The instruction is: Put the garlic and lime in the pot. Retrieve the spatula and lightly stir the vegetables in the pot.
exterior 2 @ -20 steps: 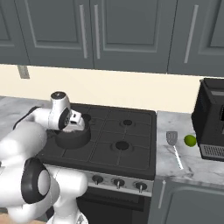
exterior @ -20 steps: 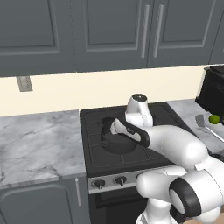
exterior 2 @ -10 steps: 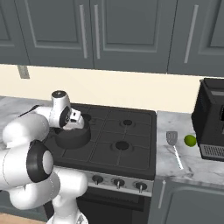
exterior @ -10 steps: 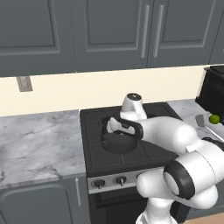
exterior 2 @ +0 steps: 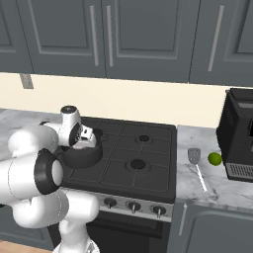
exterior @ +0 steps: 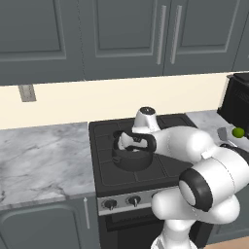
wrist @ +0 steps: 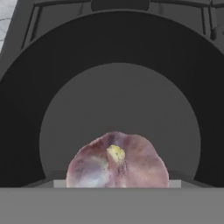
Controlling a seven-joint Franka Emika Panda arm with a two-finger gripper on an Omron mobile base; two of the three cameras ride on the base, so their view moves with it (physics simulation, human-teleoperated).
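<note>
Fingers (wrist: pixel 65 181) spread around garlic (wrist: pixel 117 161), held over pot (wrist: pixel 118 100).

no readable text, no labels, no brands, no numbers anywhere

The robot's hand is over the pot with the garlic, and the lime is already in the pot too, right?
Not quite. The lime isn't in the pot. It sits on the counter right of the stove, beside the spatula, as the right base view shows. The rest is right: the hand view shows the garlic just over the pot.
</note>
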